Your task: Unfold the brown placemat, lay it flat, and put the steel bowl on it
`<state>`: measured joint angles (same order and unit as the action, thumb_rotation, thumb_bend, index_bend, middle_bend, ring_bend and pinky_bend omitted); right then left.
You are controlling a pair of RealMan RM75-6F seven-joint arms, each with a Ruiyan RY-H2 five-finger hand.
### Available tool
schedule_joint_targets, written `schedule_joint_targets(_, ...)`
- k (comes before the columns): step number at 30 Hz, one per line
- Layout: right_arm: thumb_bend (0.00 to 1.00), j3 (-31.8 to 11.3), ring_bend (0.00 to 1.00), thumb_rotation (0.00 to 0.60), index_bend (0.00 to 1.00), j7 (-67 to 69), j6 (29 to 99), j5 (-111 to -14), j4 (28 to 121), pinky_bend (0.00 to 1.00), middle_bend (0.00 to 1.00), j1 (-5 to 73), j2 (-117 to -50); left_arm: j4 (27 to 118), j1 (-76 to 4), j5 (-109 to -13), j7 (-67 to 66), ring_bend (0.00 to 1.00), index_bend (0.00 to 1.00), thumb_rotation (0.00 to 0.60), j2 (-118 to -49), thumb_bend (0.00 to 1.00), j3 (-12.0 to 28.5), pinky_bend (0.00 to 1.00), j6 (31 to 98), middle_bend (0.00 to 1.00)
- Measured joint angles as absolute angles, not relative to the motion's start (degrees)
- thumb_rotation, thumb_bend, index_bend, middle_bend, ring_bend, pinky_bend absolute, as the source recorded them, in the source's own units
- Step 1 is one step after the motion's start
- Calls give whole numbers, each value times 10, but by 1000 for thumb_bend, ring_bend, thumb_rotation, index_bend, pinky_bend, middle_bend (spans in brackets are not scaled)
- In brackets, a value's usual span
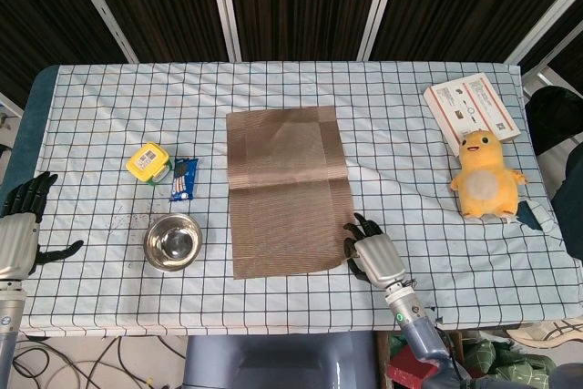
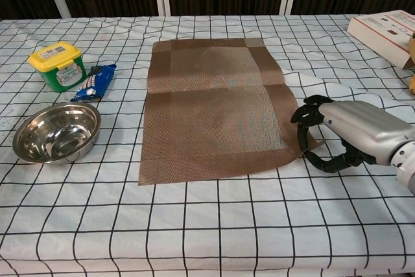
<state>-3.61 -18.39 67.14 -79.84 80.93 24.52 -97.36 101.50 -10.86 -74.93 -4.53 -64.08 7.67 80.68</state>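
Nearest the robot, the right robot hand (image 2: 350, 135) lies low on the worktop (image 2: 214, 225), which is covered with a white cloth with a black grid. Its dark fingers (image 2: 303, 121) curl over the near right corner of the brown woven placemat (image 2: 214, 111), with the thumb hooked under the corner from the near side. The corner looks slightly lifted there, so the hand seems to pinch the edge, though the contact itself is partly hidden. In the head view the same robot hand (image 1: 375, 256) sits just off the mat's (image 1: 284, 190) near right corner.

The left robot hand (image 1: 20, 234) shows only in the head view, at the worktop's left edge, its fingers spread apart and holding nothing, well apart from everything else.

The placemat lies unfolded in the middle of the worktop, a crease across its width and its near edge slightly wavy. The round steel bowl (image 2: 57, 132) stands upright on the cloth left of the mat, not on it. Beyond the bowl are a blue snack packet (image 2: 94, 82) and a green tub with a yellow lid (image 2: 57, 64). At the far right are a yellow plush toy (image 1: 485, 177) and a white printed box (image 1: 472, 108).
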Motion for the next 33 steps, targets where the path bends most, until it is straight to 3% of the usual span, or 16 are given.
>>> schedule_joint_targets(15, 456, -11, 50, 600, 643, -170, 688, -825, 855, 157, 221, 230, -940, 1015, -108, -752, -45, 0, 0, 600, -641, 0, 75, 37, 805, 22)
schedule_joint_targets(25, 456, 11, 49, 600, 671, -164, 691, -815, 952, 157, 230, 206, -850, 1015, -109, -750, -44, 0, 0, 600, -641, 0, 76, 37, 803, 23)
schedule_joint_targets(33, 457, -18, 50, 600, 684, -200, 681, -772, 962, 157, 244, 213, -798, 1017, -109, -750, -44, 0, 0, 600, -641, 0, 76, 36, 801, 22)
